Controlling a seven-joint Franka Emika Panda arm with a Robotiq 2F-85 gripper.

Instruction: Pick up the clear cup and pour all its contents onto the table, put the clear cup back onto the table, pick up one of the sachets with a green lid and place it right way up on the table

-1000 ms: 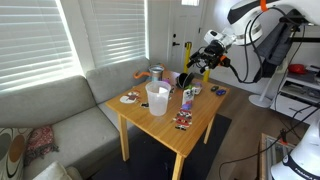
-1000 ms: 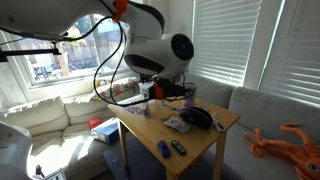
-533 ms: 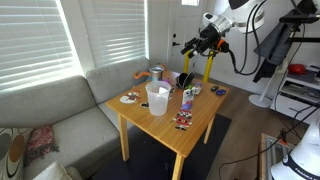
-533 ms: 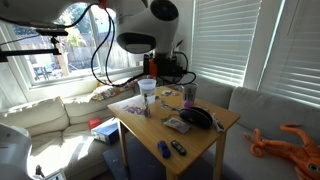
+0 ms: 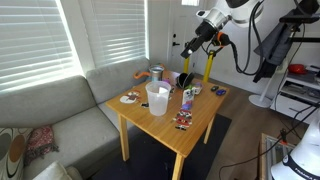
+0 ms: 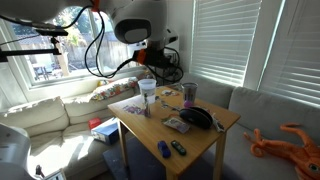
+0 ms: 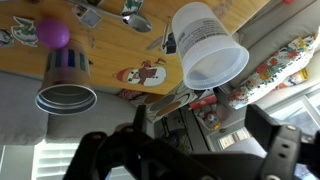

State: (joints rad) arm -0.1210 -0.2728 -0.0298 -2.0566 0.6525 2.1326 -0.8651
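— Where is the large translucent whitish plastic cup (image 5: 157,98) standing?
— It is standing upright near the middle of the square light-wood desk (image 5: 168,125), rim up and seemingly emptied.
— And the pincer (image 7: 180,155)?
— It is hovering high over a desk edge, jaws spread, gripping nothing, likely so as not to knock the cup.

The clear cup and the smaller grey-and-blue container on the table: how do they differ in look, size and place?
The clear cup is whitish and translucent; the grey-and-blue container is opaque. The clear cup is taller and widens toward its rim, while the container is shorter. The cup stands near the middle of the table; the container stands toward the edge by the sofa. Both stand upright on the table.
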